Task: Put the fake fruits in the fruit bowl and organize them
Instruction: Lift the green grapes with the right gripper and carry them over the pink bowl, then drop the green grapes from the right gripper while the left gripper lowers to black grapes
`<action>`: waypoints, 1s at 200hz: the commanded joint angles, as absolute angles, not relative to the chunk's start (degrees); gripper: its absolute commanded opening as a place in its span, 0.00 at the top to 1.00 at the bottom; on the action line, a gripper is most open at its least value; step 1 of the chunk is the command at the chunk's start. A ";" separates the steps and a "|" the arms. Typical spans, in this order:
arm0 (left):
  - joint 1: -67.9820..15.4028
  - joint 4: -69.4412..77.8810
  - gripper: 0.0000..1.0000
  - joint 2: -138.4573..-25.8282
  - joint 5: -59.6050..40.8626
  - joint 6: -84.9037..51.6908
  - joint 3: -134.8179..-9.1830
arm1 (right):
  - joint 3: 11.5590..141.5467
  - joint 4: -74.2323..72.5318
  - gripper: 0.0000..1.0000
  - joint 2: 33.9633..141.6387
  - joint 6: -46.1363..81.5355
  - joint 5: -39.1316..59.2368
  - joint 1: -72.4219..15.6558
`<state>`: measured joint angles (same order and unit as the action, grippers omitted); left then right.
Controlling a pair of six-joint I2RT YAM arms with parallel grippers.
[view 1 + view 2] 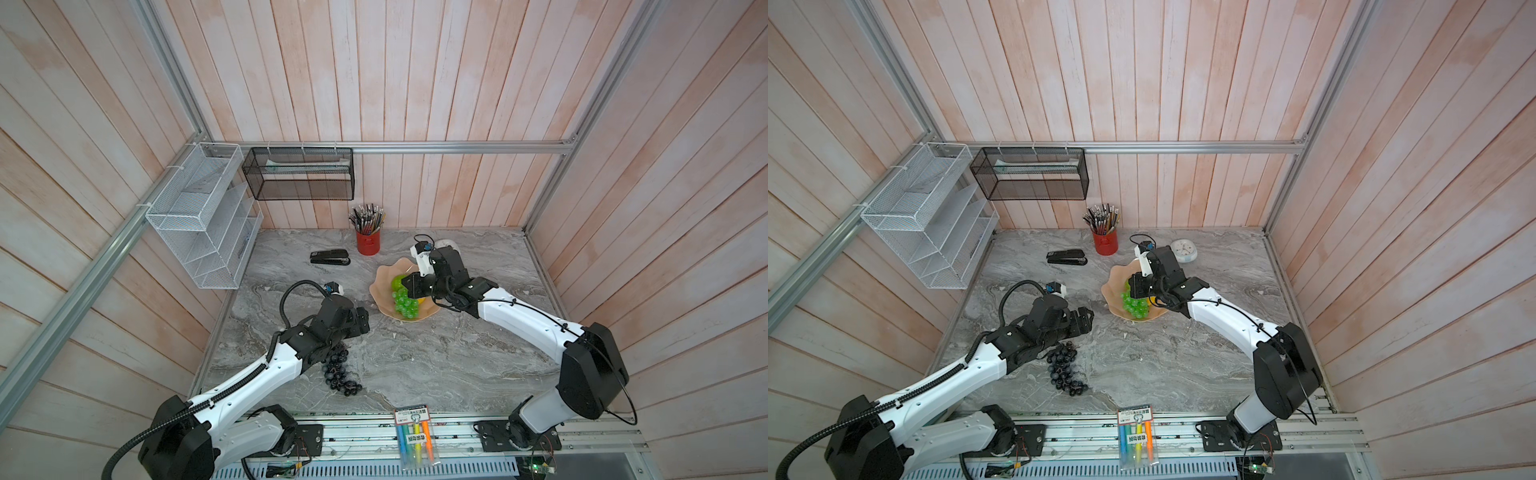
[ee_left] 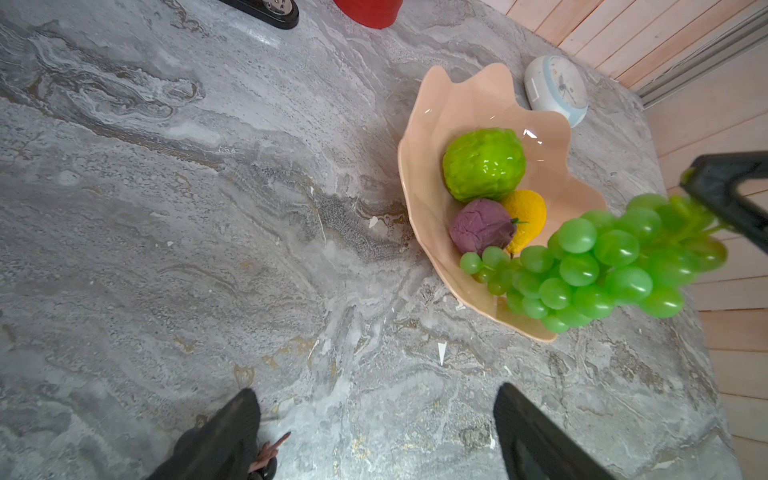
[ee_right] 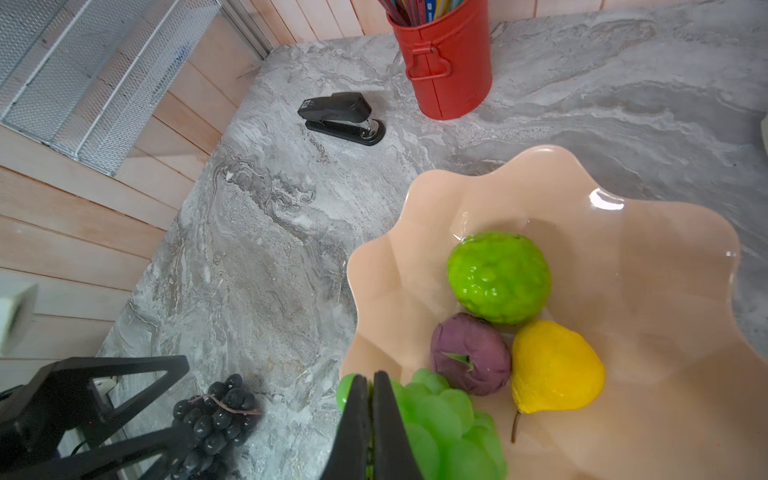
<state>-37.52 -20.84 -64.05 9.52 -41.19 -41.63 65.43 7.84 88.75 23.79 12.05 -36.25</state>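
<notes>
Over the near rim of the bowl [image 3: 665, 270], my right gripper [image 3: 371, 376] is pinched tight on the top of the green grapes [image 2: 602, 266]. The bunch hangs from it above that rim, and I cannot tell whether the lowest grapes touch the bowl. Inside the bowl I see the lime ball [image 3: 498, 276], purple fruit [image 3: 469, 353] and pear [image 3: 555, 365] huddled close together. My left gripper [image 2: 374, 392] has its jaws wide apart and holds nothing, above bare table [image 1: 415, 357]. Dark grapes [image 1: 338, 370] lie on the table under that arm's wrist, well apart from the bowl.
</notes>
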 commanded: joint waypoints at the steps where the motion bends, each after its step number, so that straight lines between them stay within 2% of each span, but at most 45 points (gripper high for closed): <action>1: -37.71 -21.36 0.10 -64.66 10.77 -40.87 -42.14 | 63.11 3.81 1.00 85.60 22.06 15.44 -34.86; 51: -37.71 -21.10 0.10 -66.17 10.29 -40.87 -42.72 | 57.91 -0.50 1.00 84.28 20.72 17.06 -29.27; 92: -37.71 -20.13 0.10 -67.27 10.71 -41.04 -41.96 | 55.08 -7.52 1.00 87.48 20.40 21.03 -25.72; 200: -37.71 -19.45 0.10 -67.30 7.75 -40.61 -41.14 | 58.91 -10.03 1.00 98.69 17.23 26.83 -18.34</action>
<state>-37.52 -20.56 -67.24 9.21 -41.19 -41.63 56.31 -8.56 96.92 18.90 23.57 -18.79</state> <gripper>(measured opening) 0.901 0.048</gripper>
